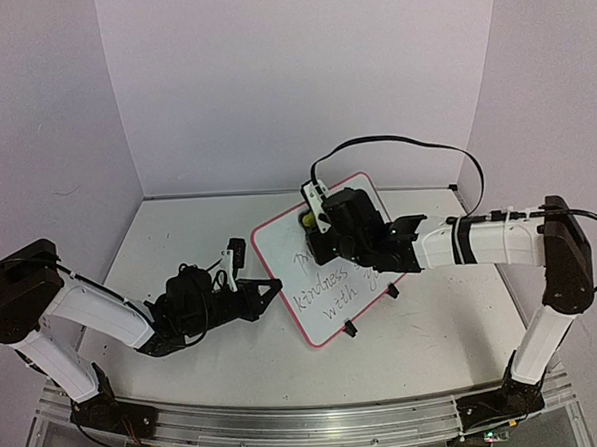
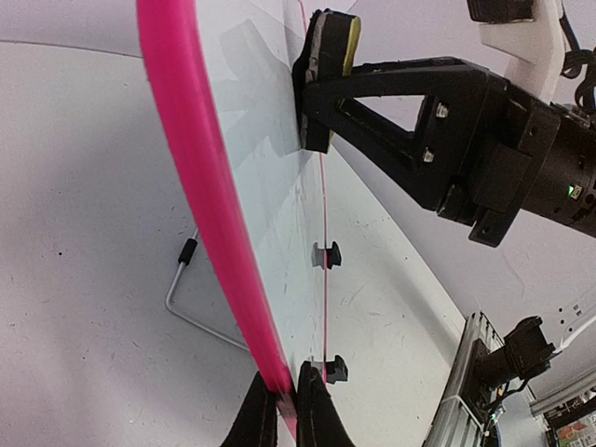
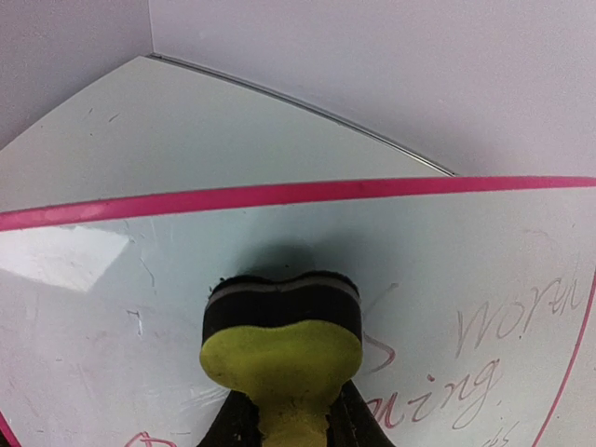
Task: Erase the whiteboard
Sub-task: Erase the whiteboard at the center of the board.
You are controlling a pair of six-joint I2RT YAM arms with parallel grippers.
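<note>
The whiteboard (image 1: 280, 259) has a pink-red frame and lies in the middle of the table, with handwritten lines on its near right part. My left gripper (image 1: 267, 288) is shut on its left edge; in the left wrist view (image 2: 284, 402) the fingers pinch the pink frame (image 2: 200, 177). My right gripper (image 1: 316, 228) is shut on a yellow-and-black eraser block (image 1: 305, 221) and presses it on the board's upper part. In the right wrist view the eraser (image 3: 281, 331) sits on the board (image 3: 121, 270), left of the handwriting (image 3: 466, 372). It also shows in the left wrist view (image 2: 326, 56).
The board's black feet (image 1: 350, 328) stick out at its near edge. A wire stand (image 2: 191, 298) lies behind the board. A black cable (image 1: 404, 143) arcs above the right arm. Purple walls close the back and sides. An aluminium rail (image 1: 289, 419) runs along the near edge.
</note>
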